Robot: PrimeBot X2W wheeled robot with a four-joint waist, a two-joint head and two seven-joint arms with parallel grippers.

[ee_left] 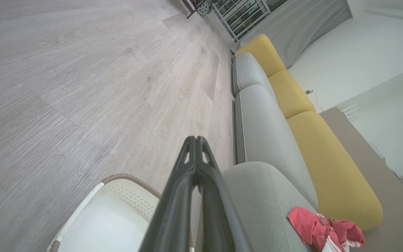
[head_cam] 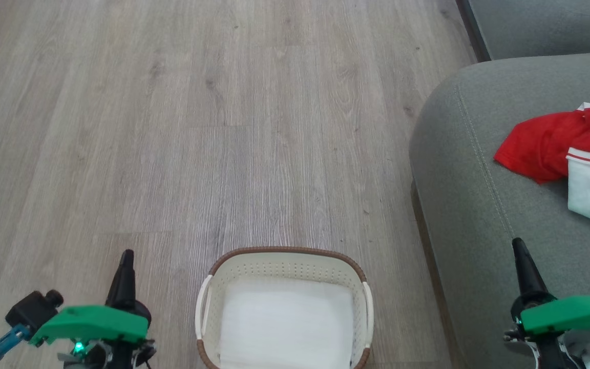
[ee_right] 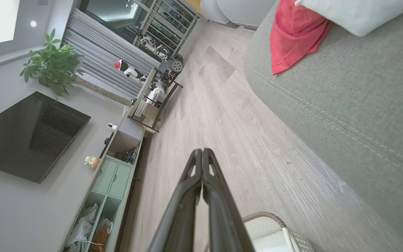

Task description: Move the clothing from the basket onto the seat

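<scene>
The clothing point(head_cam: 556, 143) lies crumpled on the seat point(head_cam: 469, 205) at the right, red with a white panel. It runs off the right edge, so I cannot tell whether it is one garment or two. The basket point(head_cam: 285, 256) stands on the wooden floor point(head_cam: 223, 128) at the near middle, just left of the seat, its white liner point(head_cam: 285, 328) showing. The left claw point(head_cam: 127, 254) and right claw point(head_cam: 518, 242) flank the basket, both clenched with fingertips together, grasping nothing.

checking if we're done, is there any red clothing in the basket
No, the basket holds just its white liner, and the red clothing lies on the seat.
</scene>
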